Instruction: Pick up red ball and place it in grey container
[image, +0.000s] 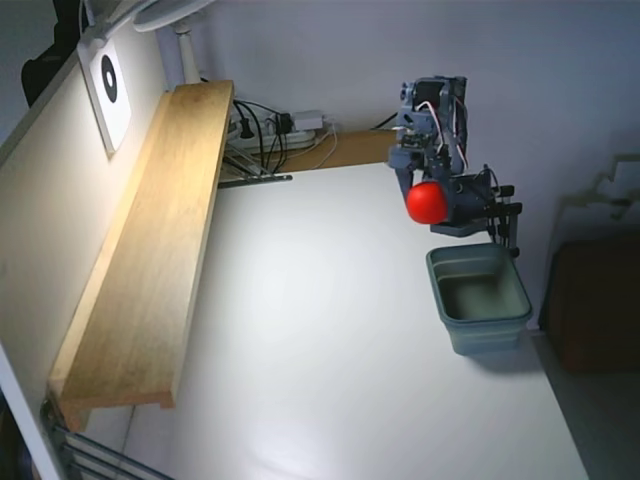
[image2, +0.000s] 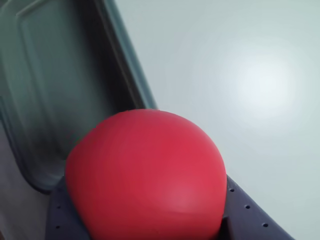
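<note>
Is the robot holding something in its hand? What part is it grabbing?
Yes. The hand holds the red ball up in the air, squeezing it around its lower sides. It is near the grey container, not inside it yet.
</note>
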